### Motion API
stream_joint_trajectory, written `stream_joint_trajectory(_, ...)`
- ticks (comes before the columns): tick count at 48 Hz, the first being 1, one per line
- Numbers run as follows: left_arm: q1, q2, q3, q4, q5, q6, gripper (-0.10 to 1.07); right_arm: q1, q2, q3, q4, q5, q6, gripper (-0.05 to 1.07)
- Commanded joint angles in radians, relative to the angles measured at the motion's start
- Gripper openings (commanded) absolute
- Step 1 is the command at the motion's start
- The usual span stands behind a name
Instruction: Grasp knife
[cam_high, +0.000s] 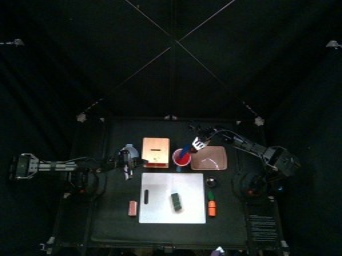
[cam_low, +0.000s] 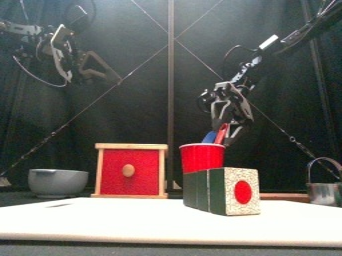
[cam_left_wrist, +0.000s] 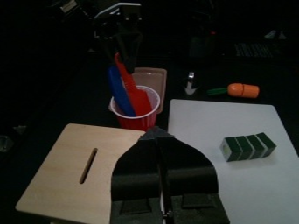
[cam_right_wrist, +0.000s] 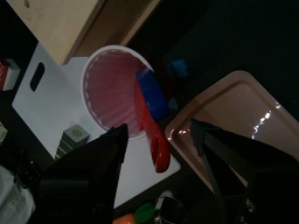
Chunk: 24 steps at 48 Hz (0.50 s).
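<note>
A red cup stands between the wooden box and the pink tray, with a red-handled utensil and a blue-handled one standing in it. I cannot tell which of them is the knife. My right gripper hangs just above the cup, open, with the red handle between its jaws and clear of both. From the front it shows over the handles. My left gripper is shut and empty, held high on the left, short of the cup.
To the left of the cup lies a wooden box, and a pink tray lies to its right. Nearer the front, a white board carries a green block. An orange carrot, a grey bowl and a metal mug stand around.
</note>
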Motion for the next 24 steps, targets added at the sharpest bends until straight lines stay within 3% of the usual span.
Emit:
stream_joint_trajectory(1, 0.003, 0.0, -0.017, 0.0, -0.005, 0.0, 0.06, 0.0, -0.018, -0.025, 0.006, 0.002, -0.002, 0.75)
stream_joint_trajectory(15, 0.003, 0.0, -0.014, 0.0, -0.005, 0.0, 0.06, 0.005, -0.037, -0.028, 0.006, 0.012, 0.012, 0.46)
stream_joint_trajectory(24, 0.005, 0.0, -0.015, 0.0, -0.005, -0.002, 0.06, 0.012, -0.092, -0.029, 0.017, 0.034, 0.02, 0.39)
